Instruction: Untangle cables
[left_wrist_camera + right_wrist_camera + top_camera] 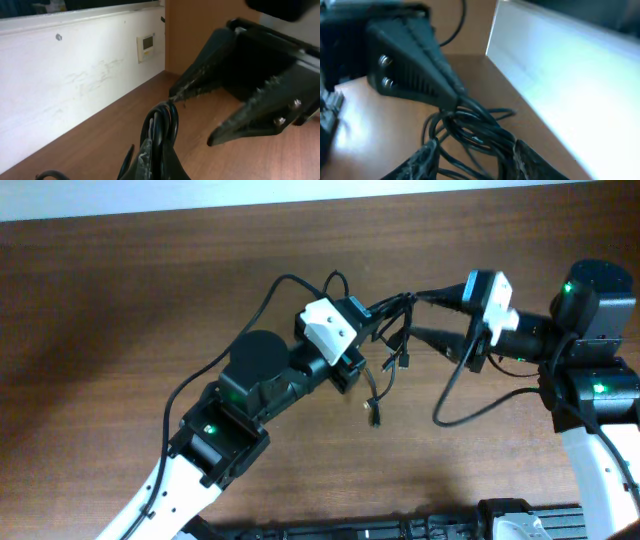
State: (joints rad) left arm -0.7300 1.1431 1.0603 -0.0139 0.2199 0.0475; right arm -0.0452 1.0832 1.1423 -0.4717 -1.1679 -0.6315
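Observation:
The cables [395, 304] are thin black cords bunched between the two grippers above the wooden table [120, 290], with loose ends and a plug [373, 410] hanging down toward it. My left gripper [372, 310] is shut on the bundle. The left wrist view shows the cords [162, 117] rising out of its closed fingertips [150, 150]. My right gripper [415, 315] faces it from the right and is open. The right wrist view shows the cable loops [475, 127] passing between its spread fingers [422, 160] and resting against the right-hand one.
A pale wall panel [75, 75] runs along the table's far edge. Thicker black arm wires [455, 395] loop over the table beside the right arm and behind the left arm [255, 375]. A black strip [380, 530] lies along the front edge.

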